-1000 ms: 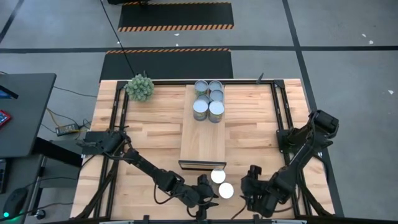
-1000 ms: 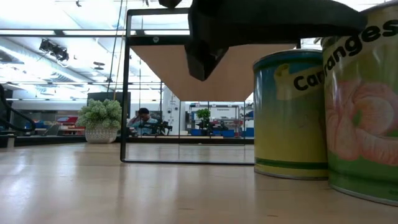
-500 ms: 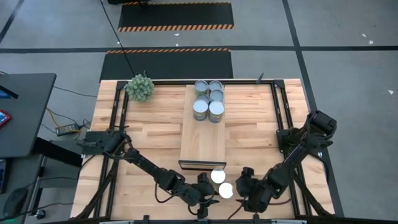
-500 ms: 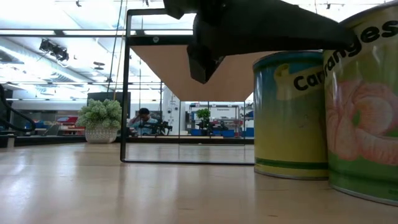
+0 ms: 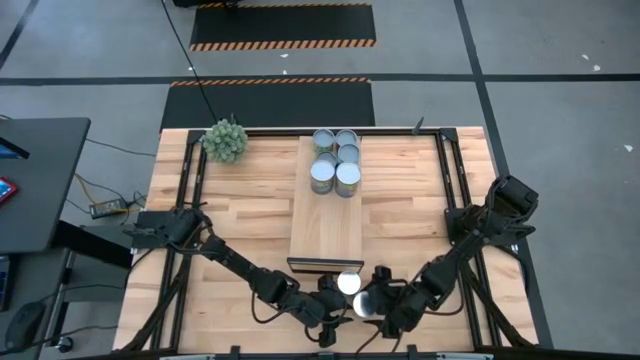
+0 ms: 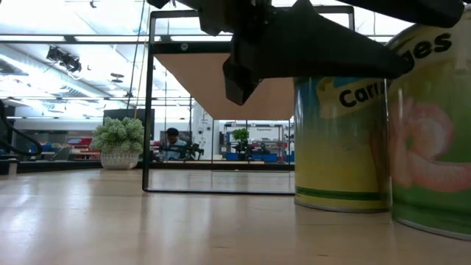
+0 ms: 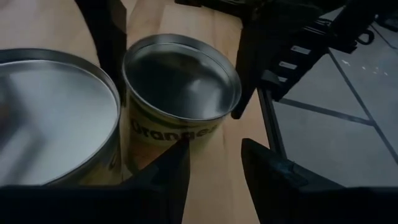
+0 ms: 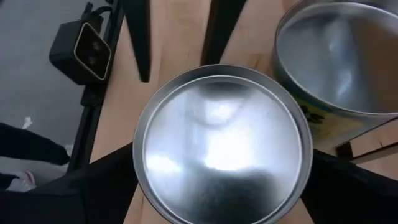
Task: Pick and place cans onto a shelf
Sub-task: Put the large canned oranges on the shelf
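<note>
Pick step: right gripper (image 5: pixel 372 303) spread wide around near can (image 8: pixel 221 146); next close. Left gripper (image 5: pixel 327 309) narrow, empty.

The butcher-block bench (image 5: pixel 250 215) carries a long light-wood shelf (image 5: pixel 325 225) running down its middle, raised on a dark frame. Six cans (image 5: pixel 335 160) stand clustered at the shelf's far end. Two more cans (image 5: pixel 357 293) stand on the bench itself, just in front of the shelf's dark near edge. A green spiky plant ball (image 5: pixel 225 140) sits at the bench's far left corner.
</note>
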`<move>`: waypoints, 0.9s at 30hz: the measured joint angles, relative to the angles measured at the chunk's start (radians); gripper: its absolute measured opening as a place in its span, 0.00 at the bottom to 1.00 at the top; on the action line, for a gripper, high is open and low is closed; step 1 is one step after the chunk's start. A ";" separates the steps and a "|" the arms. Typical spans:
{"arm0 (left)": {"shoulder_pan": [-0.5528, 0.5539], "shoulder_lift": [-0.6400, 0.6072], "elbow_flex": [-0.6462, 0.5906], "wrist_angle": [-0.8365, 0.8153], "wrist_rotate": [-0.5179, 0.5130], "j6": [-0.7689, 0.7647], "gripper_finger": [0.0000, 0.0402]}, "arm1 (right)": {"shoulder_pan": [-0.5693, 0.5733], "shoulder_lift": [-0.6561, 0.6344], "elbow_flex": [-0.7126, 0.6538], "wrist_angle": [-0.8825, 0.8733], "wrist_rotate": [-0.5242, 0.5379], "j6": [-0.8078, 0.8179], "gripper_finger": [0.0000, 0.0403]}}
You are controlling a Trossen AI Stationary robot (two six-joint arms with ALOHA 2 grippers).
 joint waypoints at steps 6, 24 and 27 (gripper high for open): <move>0.000 0.000 0.000 0.000 0.000 0.000 0.37 | -0.001 0.000 0.000 -0.005 0.004 -0.008 0.91; -0.038 -0.082 0.000 -0.010 0.041 -0.045 0.37 | 0.029 -0.147 0.000 -0.279 -0.108 0.136 0.80; -0.042 -0.125 0.000 -0.028 0.091 -0.075 0.37 | 0.029 -0.226 0.000 -0.428 -0.093 0.160 0.80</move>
